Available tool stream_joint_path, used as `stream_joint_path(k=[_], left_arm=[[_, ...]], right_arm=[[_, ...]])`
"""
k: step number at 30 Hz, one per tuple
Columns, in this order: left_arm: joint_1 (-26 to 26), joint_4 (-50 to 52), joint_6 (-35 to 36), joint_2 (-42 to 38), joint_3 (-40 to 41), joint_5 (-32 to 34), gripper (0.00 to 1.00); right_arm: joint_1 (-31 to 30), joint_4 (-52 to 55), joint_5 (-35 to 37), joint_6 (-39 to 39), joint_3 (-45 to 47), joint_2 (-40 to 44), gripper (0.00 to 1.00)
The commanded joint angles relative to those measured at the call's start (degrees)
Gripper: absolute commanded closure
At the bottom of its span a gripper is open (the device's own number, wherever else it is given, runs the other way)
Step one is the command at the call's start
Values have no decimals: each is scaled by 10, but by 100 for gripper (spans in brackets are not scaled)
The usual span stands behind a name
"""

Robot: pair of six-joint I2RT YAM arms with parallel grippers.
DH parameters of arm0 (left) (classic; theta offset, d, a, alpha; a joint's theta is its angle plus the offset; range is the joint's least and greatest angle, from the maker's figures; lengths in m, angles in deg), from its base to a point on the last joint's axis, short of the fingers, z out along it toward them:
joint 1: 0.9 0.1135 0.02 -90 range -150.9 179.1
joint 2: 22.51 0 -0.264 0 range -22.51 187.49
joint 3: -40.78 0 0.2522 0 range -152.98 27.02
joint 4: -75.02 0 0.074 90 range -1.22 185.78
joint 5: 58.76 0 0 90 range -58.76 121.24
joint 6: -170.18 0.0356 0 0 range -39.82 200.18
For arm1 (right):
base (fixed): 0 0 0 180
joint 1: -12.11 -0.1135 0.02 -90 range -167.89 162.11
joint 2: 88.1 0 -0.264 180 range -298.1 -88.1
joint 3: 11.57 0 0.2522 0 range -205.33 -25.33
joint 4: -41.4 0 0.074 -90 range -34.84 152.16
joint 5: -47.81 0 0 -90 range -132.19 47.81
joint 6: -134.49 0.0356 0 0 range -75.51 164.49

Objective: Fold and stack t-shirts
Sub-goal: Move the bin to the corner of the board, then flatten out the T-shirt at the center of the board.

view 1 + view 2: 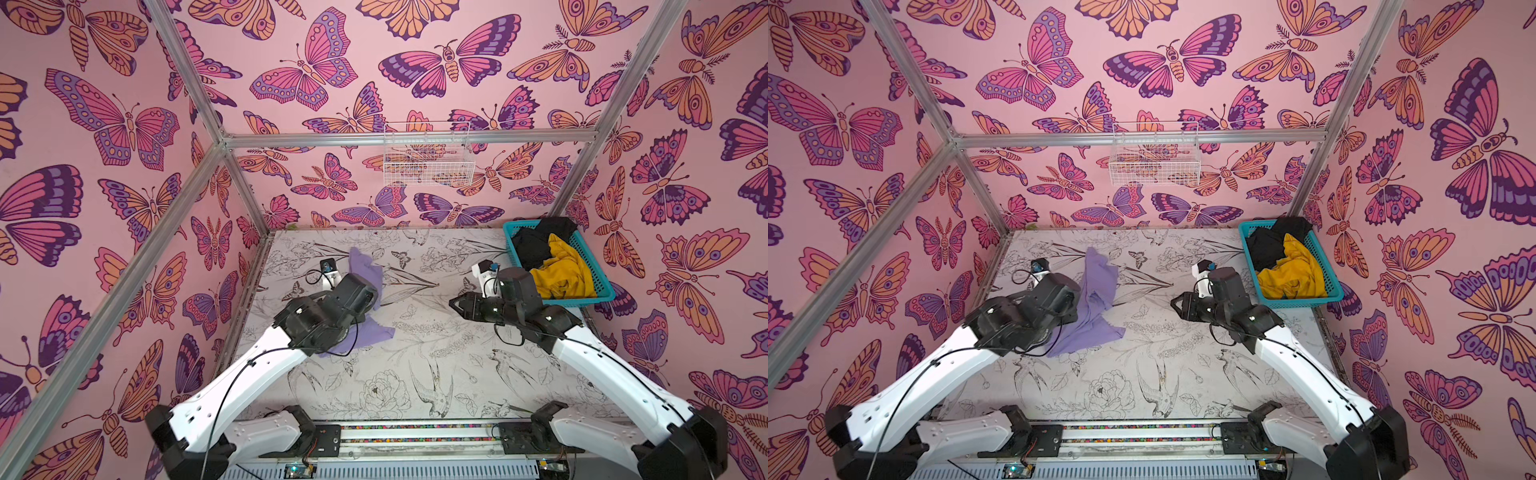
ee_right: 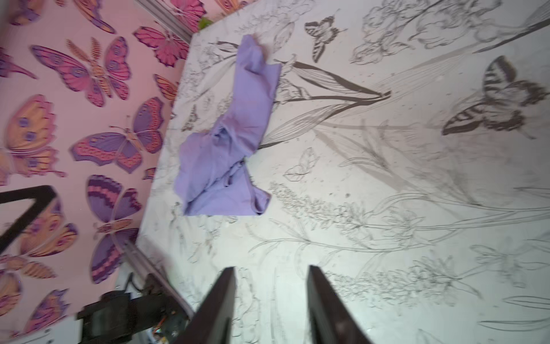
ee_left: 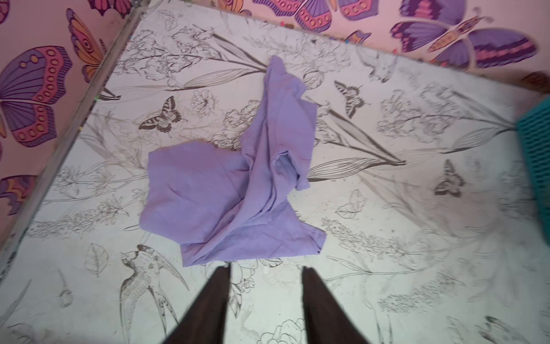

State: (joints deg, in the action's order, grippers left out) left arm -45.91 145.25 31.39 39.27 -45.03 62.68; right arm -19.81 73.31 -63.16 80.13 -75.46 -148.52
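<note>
Three to fold, and likely starting with the purple shirt (image 3: 238,193), lying out on the table (image 1: 415,374) in a twisted, bunched-up heap toward the left side. Leaving the yellow shirt (image 1: 561,270) and the black shirt (image 1: 536,243) piled in the blue-green basket (image 1: 579,300) at the far right corner. Guessing at soft, light, floppy cloth here: sagging and sliding when lifted, never breaking, not holding a shape alone. Thinking of pinching an edge or a corner, probably the flat hem nearest the left gripper (image 3: 266,269), and a second spot farther along, so as to be pulling it flat. Holding the left gripper up above the table, just at the near edge of the purple shirt, pointing down, jaws apart with nothing between them. Reaching the right gripper (image 2: 270,269) in from the right, well apart from the purple shirt and near the basket, pointing toward the middle of the table, jaws apart too and gripping nothing. Not touching any cloth with either one.
</note>
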Motion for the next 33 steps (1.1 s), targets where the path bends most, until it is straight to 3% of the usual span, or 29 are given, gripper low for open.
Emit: stream_joint_path(k=[1,2,5,9,10,12,14,16,18,21,23,25,27,30,33], left_arm=[[3,-107,17,-53,43,-46,8],[3,-133,27,-69,57,-59,2],[6,-177,73,-101,78,-110,0],[9,-188,99,-107,85,-163,0],[10,-194,101,-107,87,-172,2],[15,-194,88,-107,87,-175,5],[23,-194,72,-106,87,-173,10],[26,-193,72,-107,87,-158,18],[28,-181,64,-112,88,-109,21],[40,-122,79,-103,73,-53,0],[66,-44,80,-65,48,-42,1],[103,45,36,-13,27,-27,3],[163,54,23,26,41,-115,4],[241,-65,24,38,114,-311,5],[260,-102,34,71,121,-317,7]], right_arm=[[-2,-171,-95,107,23,48,1],[-2,-200,-108,123,30,55,1],[-2,-257,-152,150,37,63,1],[-2,-300,-111,202,65,77,1],[-2,-308,-87,220,77,81,0],[2,-289,-26,270,93,87,11],[15,-249,7,302,95,83,9],[35,-214,-12,312,81,59,10],[38,-166,-41,260,47,29,1],[35,-57,-70,158,-21,-18,1],[33,17,-60,94,-57,-36,1],[30,78,-32,35,-89,-46,1],[29,131,-5,-11,-121,-48,1],[28,159,16,-45,-146,-32,1],[28,164,27,-59,-152,-6,1]])
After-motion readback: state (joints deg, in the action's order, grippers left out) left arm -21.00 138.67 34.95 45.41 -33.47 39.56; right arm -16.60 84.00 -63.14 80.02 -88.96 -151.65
